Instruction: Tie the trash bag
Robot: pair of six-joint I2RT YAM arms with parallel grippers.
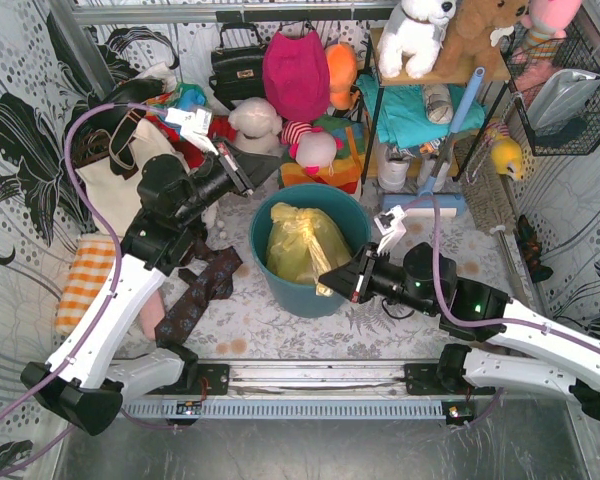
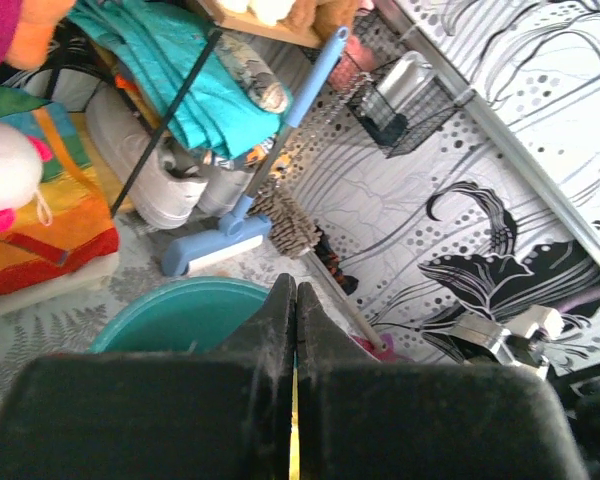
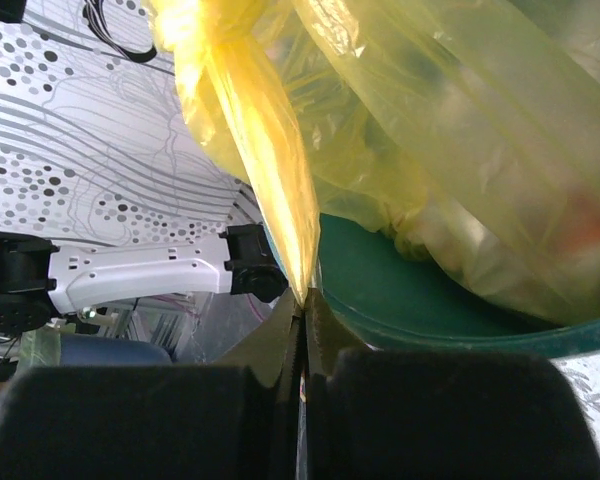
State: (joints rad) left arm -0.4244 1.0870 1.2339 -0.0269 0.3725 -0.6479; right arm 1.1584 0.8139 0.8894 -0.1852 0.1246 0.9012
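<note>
Trash bag [image 1: 302,245] sits in the teal bin [image 1: 310,300] at mid-bench [image 1: 260,322]. My right hand [image 1: 327,279] is clamped on a drawn-out yellow flap [image 3: 270,170] at the near rim, likely one tying tail. My left hand [image 1: 244,183], fingers pressed together, seemingly empty, hovers over the far rim.

1 thin translucent yellow plastic trash bag [image 1: 302,245]: glossy, crinkled film; 1 round teal plastic bin [image 1: 300,300]: smooth, dull sheen; right gripper [image 3: 302,305]: matt black, finely grained plastic; pale floral table cover [image 1: 270,325]: matt, cloth-like.
</note>
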